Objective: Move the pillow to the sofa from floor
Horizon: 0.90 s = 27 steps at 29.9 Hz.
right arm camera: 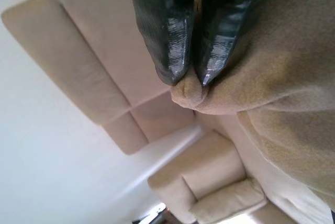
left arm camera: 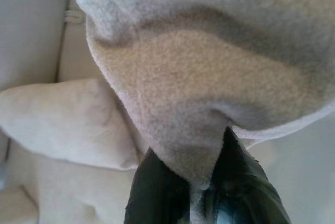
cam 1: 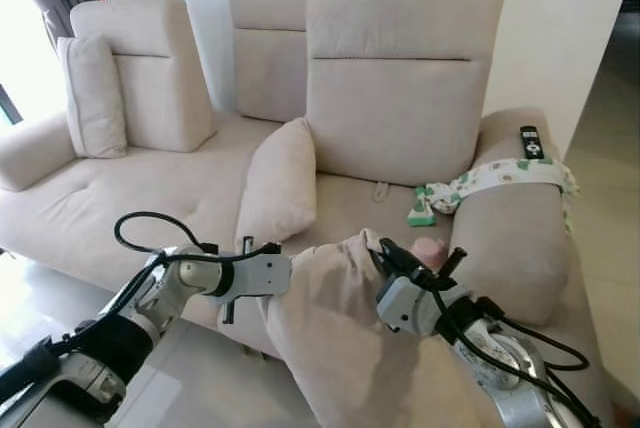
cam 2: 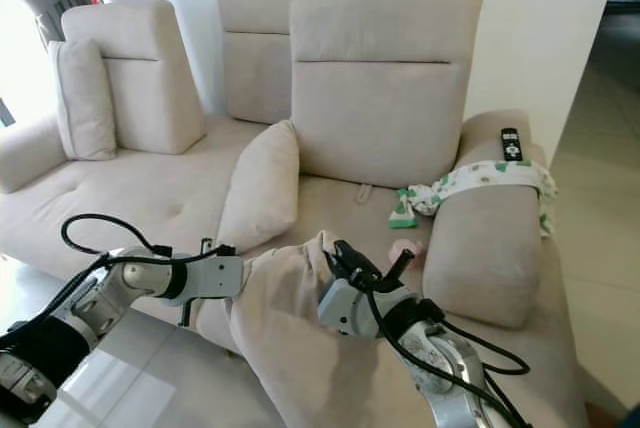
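Left eye view shows the sofa wide ahead, with the pillow held up off the floor between both arms, near the front edge of the seat; the standing cushion waits just behind it and could be knocked over. The left gripper pinches one corner only, the right gripper nips a small fold with fingers almost closed; such thin holds may slip; the remote lies well apart.
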{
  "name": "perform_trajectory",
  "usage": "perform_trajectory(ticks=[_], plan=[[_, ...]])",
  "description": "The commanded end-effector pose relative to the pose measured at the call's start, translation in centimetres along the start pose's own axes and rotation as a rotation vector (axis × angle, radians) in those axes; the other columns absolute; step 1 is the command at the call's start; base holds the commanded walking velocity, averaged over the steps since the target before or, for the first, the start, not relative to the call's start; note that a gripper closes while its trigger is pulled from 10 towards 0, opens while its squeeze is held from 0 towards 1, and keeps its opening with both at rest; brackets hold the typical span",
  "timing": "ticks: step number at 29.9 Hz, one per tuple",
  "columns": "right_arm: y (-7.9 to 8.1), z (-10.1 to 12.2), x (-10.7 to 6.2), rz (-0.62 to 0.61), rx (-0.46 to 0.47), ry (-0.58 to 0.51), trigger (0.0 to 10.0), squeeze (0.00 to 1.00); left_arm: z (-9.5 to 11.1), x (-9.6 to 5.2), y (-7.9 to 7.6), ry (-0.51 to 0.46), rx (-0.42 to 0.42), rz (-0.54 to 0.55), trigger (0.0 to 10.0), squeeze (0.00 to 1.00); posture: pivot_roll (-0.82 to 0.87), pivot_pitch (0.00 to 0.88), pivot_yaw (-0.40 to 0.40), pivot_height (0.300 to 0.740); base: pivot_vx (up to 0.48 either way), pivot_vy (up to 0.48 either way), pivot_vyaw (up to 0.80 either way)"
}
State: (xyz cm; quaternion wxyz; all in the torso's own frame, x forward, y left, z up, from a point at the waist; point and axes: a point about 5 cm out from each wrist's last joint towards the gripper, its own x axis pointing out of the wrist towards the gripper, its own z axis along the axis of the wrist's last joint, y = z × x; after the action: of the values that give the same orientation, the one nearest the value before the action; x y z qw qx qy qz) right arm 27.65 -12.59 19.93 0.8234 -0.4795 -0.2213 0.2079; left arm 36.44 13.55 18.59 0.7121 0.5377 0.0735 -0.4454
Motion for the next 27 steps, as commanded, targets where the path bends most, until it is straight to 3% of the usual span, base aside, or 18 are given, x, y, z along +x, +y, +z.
perform_trajectory(ticks=[1,7,27], plan=[[-0.1,2.1,0.7,-0.007,0.009,-0.101,10.0,0.0,1.4,-0.2,1.3,-0.088,0.026,0.066,10.0,0.0,0.02,0.0,0.07,0.715,0.0,0.0,0.0],[-0.3,2.1,0.7,-0.013,0.006,-0.101,10.0,0.0,1.8,0.0,1.5,-0.111,0.026,0.084,10.0,0.0,0.02,0.0,0.068,0.74,0.0,0.0,0.0],[-1.1,2.1,0.8,-0.074,0.036,-0.092,10.0,0.0,3.4,0.5,2.5,-0.24,-0.006,0.155,10.0,0.0,0.0,0.0,0.074,0.74,0.0,0.0,0.0]])
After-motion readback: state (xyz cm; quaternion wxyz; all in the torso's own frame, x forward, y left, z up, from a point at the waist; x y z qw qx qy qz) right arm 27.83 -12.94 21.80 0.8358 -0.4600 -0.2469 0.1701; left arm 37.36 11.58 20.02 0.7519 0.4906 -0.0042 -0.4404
